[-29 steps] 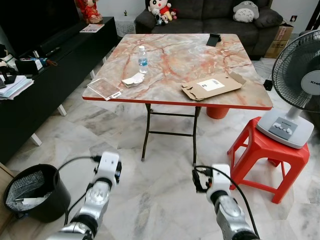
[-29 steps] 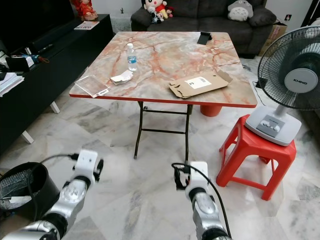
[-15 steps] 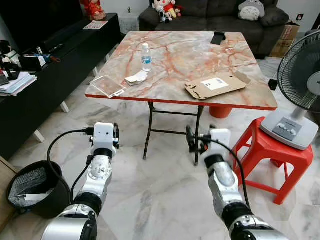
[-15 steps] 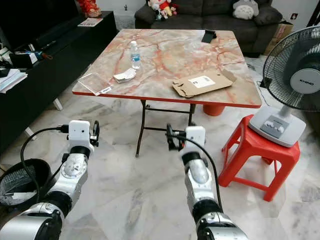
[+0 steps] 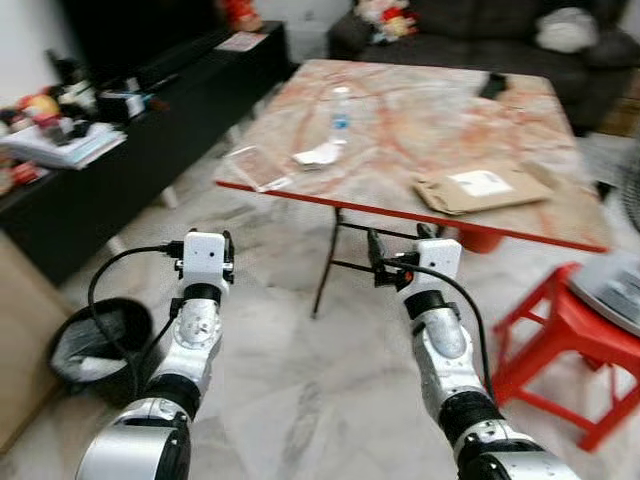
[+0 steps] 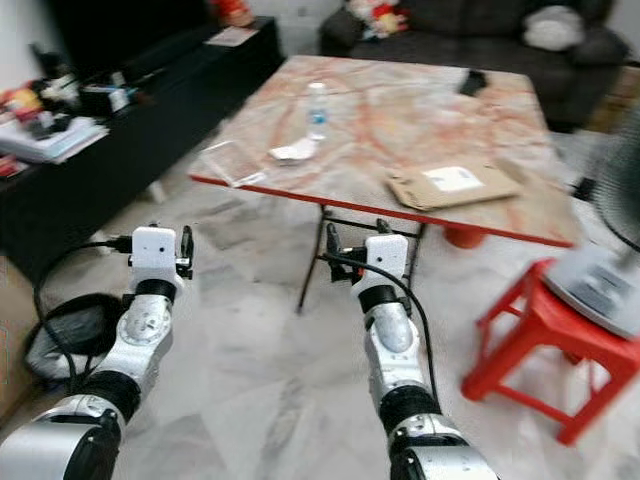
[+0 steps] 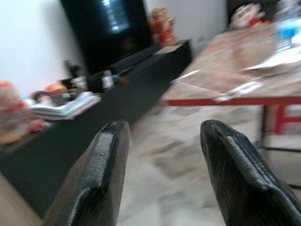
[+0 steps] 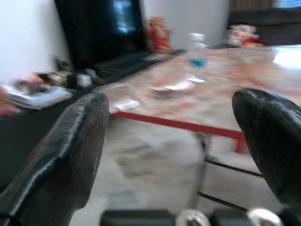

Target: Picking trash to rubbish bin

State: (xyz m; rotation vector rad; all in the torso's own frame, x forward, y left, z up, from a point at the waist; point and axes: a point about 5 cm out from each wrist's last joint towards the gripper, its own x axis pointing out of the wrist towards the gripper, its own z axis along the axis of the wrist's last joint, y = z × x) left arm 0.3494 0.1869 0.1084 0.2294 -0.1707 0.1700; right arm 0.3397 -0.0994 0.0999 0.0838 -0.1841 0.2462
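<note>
On the marble table (image 5: 400, 120) lie a crumpled white paper (image 5: 318, 155), a clear plastic box (image 5: 255, 167), a flattened cardboard sleeve (image 5: 478, 188) and a standing water bottle (image 5: 340, 103). A black rubbish bin (image 5: 100, 340) with a liner sits on the floor at my left. My left gripper (image 5: 207, 240) is raised in front of me, short of the table's edge, open and holding nothing. My right gripper (image 5: 398, 250) is held up beside it short of the table's front edge, also open and holding nothing. In the right wrist view the bottle (image 8: 197, 54) and paper (image 8: 171, 87) are blurred.
A black TV console (image 5: 130, 130) with books and clutter runs along the left. A red stool (image 5: 560, 330) carrying a fan base (image 5: 620, 300) stands at the right. A dark sofa (image 5: 470, 25) is behind the table, and a black phone (image 5: 492, 85) lies on its far side.
Both arms have risen from about the table top's height to a little above it. The camera has swung left and the picture is blurred; the table's things have not moved.
</note>
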